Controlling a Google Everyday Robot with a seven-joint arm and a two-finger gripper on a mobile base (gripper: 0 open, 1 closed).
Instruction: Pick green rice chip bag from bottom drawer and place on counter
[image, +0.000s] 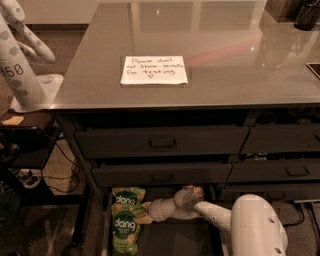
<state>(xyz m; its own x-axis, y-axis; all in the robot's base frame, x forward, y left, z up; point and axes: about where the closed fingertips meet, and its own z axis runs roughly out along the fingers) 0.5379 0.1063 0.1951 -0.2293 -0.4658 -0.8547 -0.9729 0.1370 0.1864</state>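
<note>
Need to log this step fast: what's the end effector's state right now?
The end effector is down in the bottom drawer, at the nearer green rice chip bag; whether it is open, closed or holding the bag cannot be told.

The gripper (144, 214) sits low at the left end of the bottom drawer (170, 242), just beside two green bags. The near bag (124, 232) lies open from above. The far bag (128, 196), at the drawer's back, is partly under the overhanging middle drawer (162, 175). The white arm (220, 216) crosses the drawer from the right, blocking that side. A tan packet (198, 191) lies at the drawer's back, behind the arm. The drawer's floor in front of the arm is open. High above the drawer, the counter (235, 55) offers broad room either side of a note (154, 70).
</note>
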